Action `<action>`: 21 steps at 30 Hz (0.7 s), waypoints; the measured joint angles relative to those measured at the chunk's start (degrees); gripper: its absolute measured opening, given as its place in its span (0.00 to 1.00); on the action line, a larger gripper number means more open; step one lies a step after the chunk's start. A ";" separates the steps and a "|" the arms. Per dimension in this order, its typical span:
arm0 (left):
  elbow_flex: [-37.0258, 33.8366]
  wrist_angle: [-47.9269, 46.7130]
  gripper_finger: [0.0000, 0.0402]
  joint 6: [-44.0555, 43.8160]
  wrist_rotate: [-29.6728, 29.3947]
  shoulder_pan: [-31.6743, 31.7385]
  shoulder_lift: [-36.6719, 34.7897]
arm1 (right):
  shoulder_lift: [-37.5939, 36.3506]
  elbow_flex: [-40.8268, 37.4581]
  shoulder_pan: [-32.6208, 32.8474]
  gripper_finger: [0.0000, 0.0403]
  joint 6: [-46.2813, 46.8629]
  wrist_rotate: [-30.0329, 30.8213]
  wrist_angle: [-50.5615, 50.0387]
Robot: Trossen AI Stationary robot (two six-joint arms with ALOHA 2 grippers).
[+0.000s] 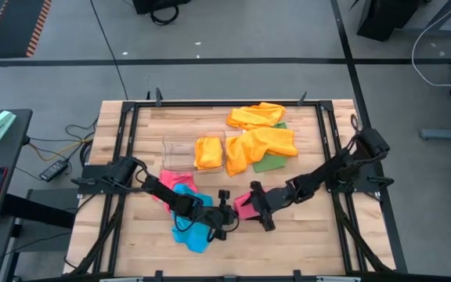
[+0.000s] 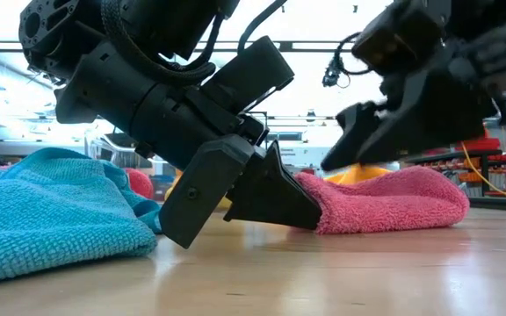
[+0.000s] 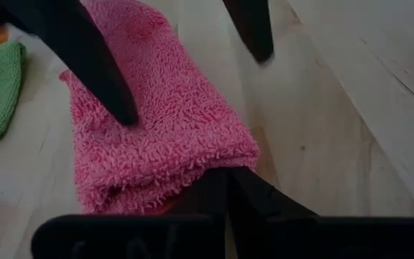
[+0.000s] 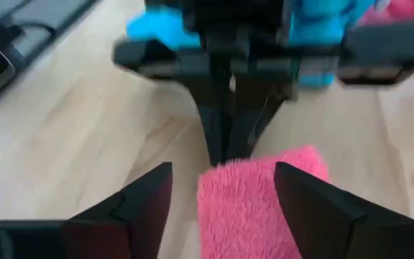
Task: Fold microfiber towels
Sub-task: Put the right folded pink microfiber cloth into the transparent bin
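Overhead, table-level, two close wrist views, shared pink towel [image 3: 157, 137]

Blurred in the right wrist view: left gripper [image 4: 221, 155] and blue towel [image 4: 157, 29]. Pink towel [image 4: 246, 208] cut off at the edge.

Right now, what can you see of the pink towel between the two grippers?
The pink towel is a fluffy, looped microfiber cloth, folded over into a thick narrow bundle lying flat on the wooden table near its front centre. The left gripper has its jaws shut on one end of it. The right gripper hangs over the other end with jaws open, one on each side, not clamping. A blue towel lies close behind the left gripper.
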 joint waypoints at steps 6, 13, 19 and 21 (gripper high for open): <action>0.00 -0.02 0.06 0.00 -0.04 -0.05 0.00 | 3.70 -0.02 -1.86 0.64 0.51 3.30 0.66; 0.00 -0.02 0.04 0.04 -0.04 -0.07 0.00 | 4.01 -0.02 -2.75 0.63 1.23 0.45 2.39; 0.00 0.24 0.07 0.09 -0.04 -0.07 0.00 | 4.01 -0.04 -2.77 0.63 1.42 -0.69 0.83; 0.00 0.28 0.09 0.07 -0.08 -0.07 0.02 | 4.05 -0.04 -2.77 0.63 1.43 -0.70 0.46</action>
